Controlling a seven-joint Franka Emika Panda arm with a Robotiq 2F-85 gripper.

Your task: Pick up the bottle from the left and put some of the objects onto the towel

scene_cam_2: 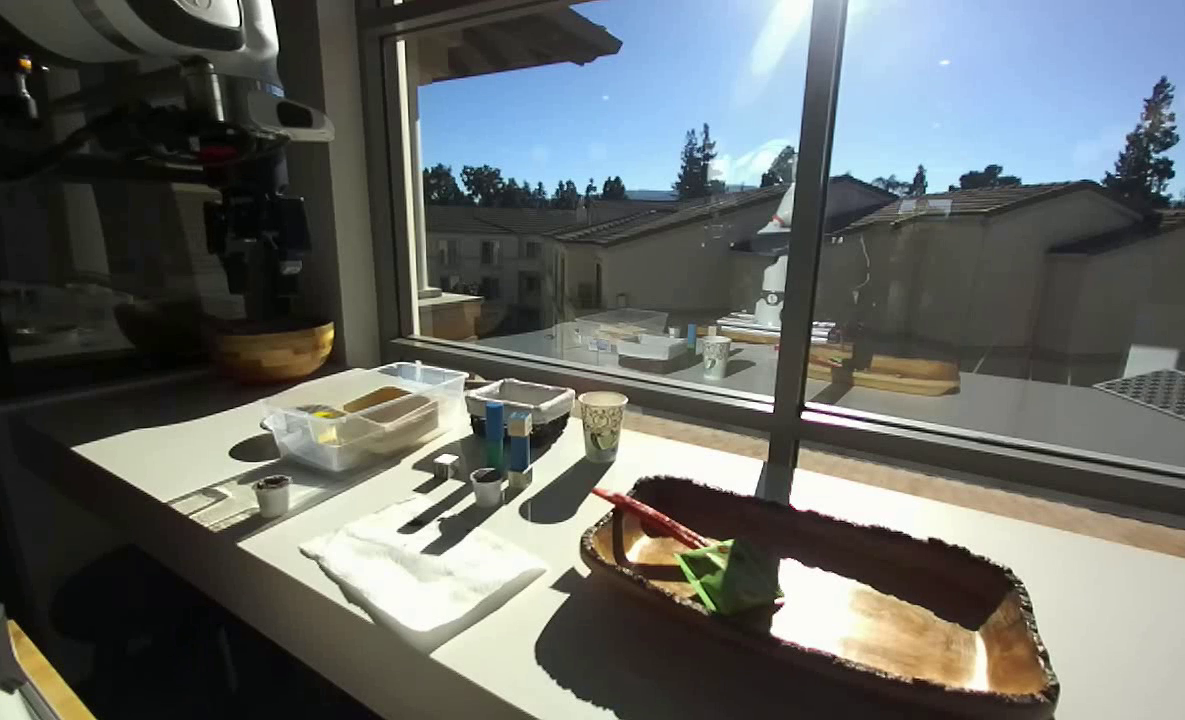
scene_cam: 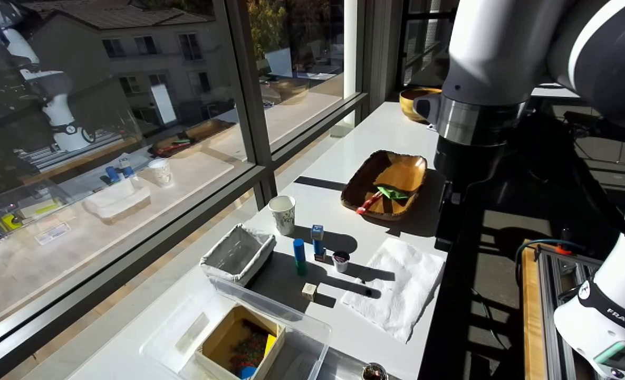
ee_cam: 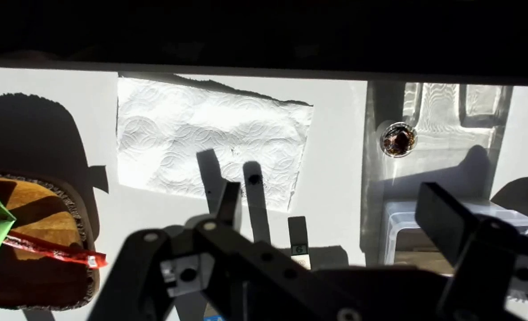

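The white towel lies flat near the table edge, also in the wrist view. I see no clear bottle. A blue-and-green cylinder and a stack of blocks stand beside it, with a small cup-shaped pod at the towel's edge. A small pale cube sits nearby and shows partly in the wrist view. My gripper is open and empty, held high above the table. In an exterior view the gripper hangs well above the surface. Its fingers hide part of the objects below.
A wooden tray holds a green packet and a red stick. A paper cup, a lined basket and a clear plastic box stand by the window. A shiny tray carries another pod.
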